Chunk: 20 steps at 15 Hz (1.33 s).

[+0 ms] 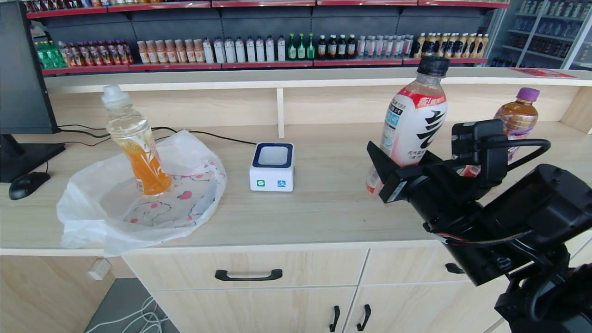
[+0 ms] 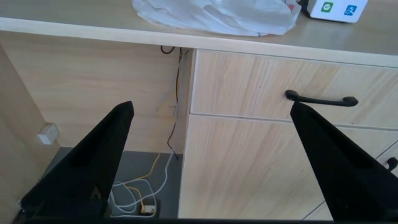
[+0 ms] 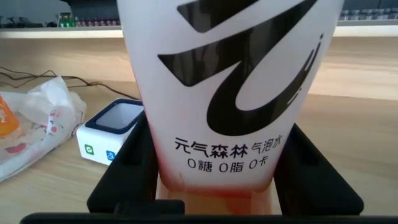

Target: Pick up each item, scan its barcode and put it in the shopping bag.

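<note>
— Where is the white bottle (image 1: pixel 414 125)?
— In my right claw (image 3: pixel 217 180). Its fingers are clamped on the bottle's lower part. The bottle leans a little above the counter (image 1: pixel 323 208), to the right of the scanner (image 1: pixel 273 166).
— And your left claw (image 2: pixel 211 109)?
— Its fingers are spread wide, low in front of the drawer (image 2: pixel 280 81) under the counter's edge.
— Anything bagged?
— An orange bottle (image 1: pixel 138 148) leans in the shopping bag (image 1: pixel 92 208), left of the scanner. A purple-capped bottle (image 1: pixel 520 115) stands behind my right arm.

The scanner (image 1: pixel 272 166) stands right of shopping bag (image 1: pixel 92 206), left of held bottle (image 1: pixel 413 122).
</note>
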Tool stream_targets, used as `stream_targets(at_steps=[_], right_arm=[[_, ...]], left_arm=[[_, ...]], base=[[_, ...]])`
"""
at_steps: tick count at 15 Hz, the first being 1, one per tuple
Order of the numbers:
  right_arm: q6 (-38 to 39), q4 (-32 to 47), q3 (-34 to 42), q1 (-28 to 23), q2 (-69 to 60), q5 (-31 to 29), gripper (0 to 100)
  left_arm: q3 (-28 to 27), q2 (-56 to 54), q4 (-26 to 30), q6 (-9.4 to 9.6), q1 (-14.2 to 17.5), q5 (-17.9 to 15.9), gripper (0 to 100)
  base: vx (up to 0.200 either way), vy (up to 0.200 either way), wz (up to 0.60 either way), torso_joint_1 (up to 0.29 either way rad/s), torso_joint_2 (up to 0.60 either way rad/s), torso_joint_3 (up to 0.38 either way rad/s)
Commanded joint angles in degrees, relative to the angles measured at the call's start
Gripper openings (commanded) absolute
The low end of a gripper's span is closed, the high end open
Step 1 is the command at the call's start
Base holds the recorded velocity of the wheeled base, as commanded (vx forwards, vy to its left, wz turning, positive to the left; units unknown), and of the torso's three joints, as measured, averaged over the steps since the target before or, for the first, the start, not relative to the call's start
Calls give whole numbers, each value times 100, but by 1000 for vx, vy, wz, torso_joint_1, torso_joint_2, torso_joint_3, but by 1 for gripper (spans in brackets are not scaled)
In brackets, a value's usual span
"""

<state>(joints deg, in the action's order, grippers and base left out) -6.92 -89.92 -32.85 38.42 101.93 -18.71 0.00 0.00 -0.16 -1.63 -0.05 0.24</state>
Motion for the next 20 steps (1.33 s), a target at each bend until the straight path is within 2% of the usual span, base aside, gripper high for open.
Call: stream_targets(at_steps=[1,12,19,20], right_arm=[[-2,-8,25,-2,-32,-1,0],[-2,-8,165,-2,-182,8,0],[-37,-8,-274,-28,-6,193,0],[-274,-8,-178,-265,-41,403,0]], left_arm=[[0,9,-2,-4,-4,2,100],[0,0,-2,-21,-4,2,100],[0,0,-2,-12,-4,2,100],[0,0,-2,-12,-4,2,100]], base=[[0,200,0,12,2,7],[0,200,0,4,2,3],[0,0,0,0,0,0],[0,0,0,0,0,0]])
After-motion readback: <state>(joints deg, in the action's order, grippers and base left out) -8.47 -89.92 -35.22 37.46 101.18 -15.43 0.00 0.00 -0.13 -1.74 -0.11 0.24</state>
